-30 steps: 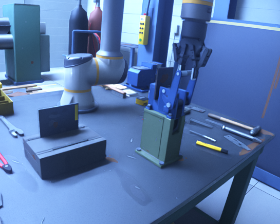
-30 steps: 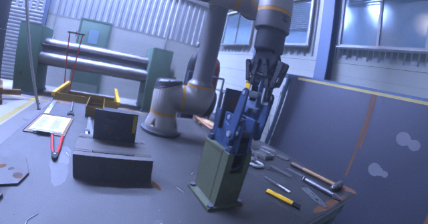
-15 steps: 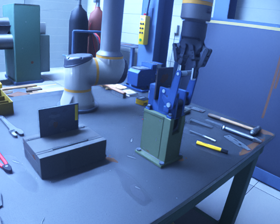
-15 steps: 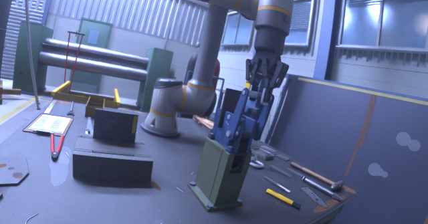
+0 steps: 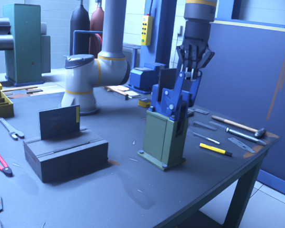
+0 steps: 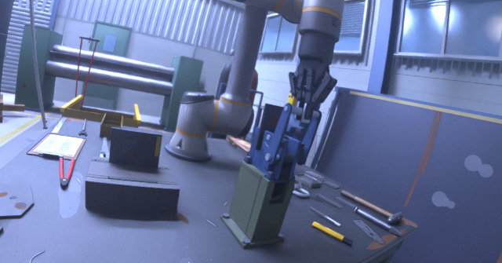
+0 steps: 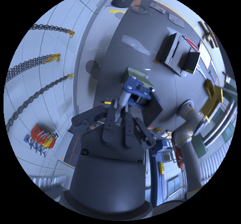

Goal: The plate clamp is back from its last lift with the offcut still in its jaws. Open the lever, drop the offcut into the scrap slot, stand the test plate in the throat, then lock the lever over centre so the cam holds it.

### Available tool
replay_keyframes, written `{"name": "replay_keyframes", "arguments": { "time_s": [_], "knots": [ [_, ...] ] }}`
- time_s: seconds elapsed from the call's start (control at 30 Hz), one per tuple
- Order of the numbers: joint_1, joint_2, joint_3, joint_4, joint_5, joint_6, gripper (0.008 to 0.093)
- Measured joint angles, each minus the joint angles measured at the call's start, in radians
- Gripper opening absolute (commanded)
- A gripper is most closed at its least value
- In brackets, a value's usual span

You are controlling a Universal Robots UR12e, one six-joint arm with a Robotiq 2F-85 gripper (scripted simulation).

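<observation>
The blue plate clamp point(image 5: 171, 98) point(image 6: 280, 143) stands on a green pedestal point(image 5: 164, 140) near the bench's middle, with a dark offcut point(image 5: 166, 81) point(image 7: 152, 109) upright in its jaws. Its lever point(image 5: 178, 86) slopes up to a pale handle bar at the top. My gripper point(image 5: 192, 74) point(image 6: 307, 112) point(image 7: 121, 109) comes down from above and is closed on that lever handle. The test plate point(image 5: 59, 121) point(image 6: 134, 147), dark with a yellow end strip, stands upright in a groove of the grey slotted block point(image 5: 66, 154) on the left.
The bench's right edge is close by, with a hammer point(image 5: 239, 126), files and a yellow-handled knife point(image 5: 215, 149) laid along it. Red bolt cutters point(image 5: 0, 162) and a spanner point(image 5: 11, 128) lie far left. The arm's base point(image 5: 80, 83) stands behind the block.
</observation>
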Motion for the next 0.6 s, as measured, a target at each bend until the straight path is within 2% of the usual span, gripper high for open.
{"name": "replay_keyframes", "arguments": {
  "time_s": [0.13, 0.6],
  "knots": [
    [0.000, 0.000, 0.000, 0.000, 0.000, 0.000, 0.0080],
    [0.002, 0.009, -0.008, 0.002, -0.001, 0.002, 0.0080]
  ]
}}
